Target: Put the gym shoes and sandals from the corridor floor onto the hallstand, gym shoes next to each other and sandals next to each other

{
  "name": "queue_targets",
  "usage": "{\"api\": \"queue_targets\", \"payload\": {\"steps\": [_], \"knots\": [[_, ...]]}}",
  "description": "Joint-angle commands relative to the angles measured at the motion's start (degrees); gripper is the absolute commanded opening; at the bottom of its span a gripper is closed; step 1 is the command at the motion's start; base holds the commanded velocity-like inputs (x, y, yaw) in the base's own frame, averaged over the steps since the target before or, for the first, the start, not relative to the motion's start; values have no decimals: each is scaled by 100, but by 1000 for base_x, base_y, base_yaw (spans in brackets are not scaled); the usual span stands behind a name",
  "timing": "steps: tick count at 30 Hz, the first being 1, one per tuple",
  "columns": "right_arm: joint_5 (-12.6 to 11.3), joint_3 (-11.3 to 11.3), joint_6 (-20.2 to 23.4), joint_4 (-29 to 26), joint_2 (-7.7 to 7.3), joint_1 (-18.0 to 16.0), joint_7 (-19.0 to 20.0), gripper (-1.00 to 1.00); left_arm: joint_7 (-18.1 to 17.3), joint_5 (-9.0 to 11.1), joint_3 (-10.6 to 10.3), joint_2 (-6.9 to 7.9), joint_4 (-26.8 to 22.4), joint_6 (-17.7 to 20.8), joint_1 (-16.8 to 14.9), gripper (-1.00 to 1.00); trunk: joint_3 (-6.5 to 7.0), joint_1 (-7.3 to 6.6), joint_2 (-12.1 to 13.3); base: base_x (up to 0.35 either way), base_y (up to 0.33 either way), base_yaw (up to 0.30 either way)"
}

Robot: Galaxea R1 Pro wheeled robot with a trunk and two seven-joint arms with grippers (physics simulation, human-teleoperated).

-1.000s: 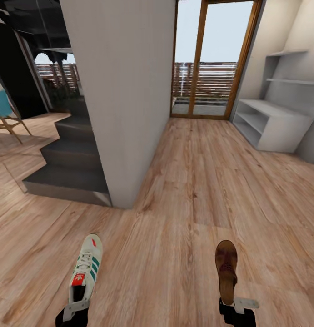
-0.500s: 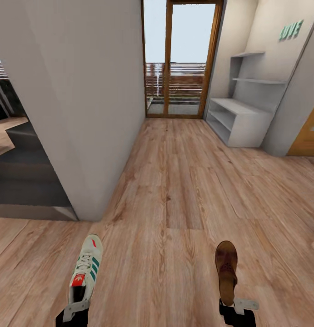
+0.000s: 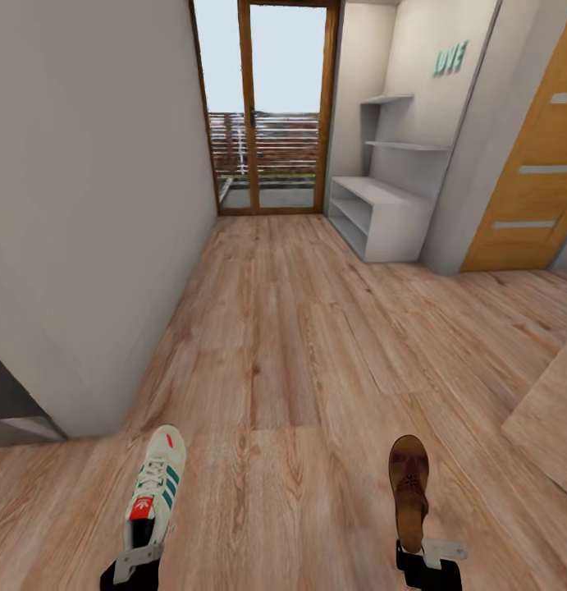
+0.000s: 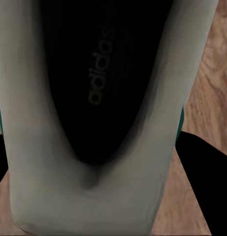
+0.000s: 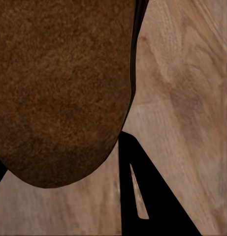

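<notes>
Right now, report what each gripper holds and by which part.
Left gripper: a gym shoe, at its heel end. Right gripper: a sandal, at its heel end.

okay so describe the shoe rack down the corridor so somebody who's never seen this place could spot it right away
Look to the far end of the corridor floor, where the wood-framed glass door stands. Just right of that door, against the wall, is the hallstand: a light grey low bench with two staggered shelves above. Unlike the orange wooden door nearer on that side, it is pale and open-fronted.
</notes>
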Motion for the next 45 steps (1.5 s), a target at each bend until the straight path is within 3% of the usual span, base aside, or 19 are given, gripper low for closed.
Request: {"api": "queue_targets", "payload": {"steps": [1,11,45], "knots": [[8,-29,-19,6,3,-4,7,-100,-50,45,22,0,11,-12,-4,-100,-4,1,-2,264,-230,-279],[14,-28,-24,-7,2,-4,7,-100,-46,47,25,0,25,-13,-4,-100,-4,1,-2,292,-175,-191],[80,1,-77,8,-5,-4,39,-100,-42,56,31,0,37,-12,-3,-100,-4,1,-2,337,-3,-2]]}}
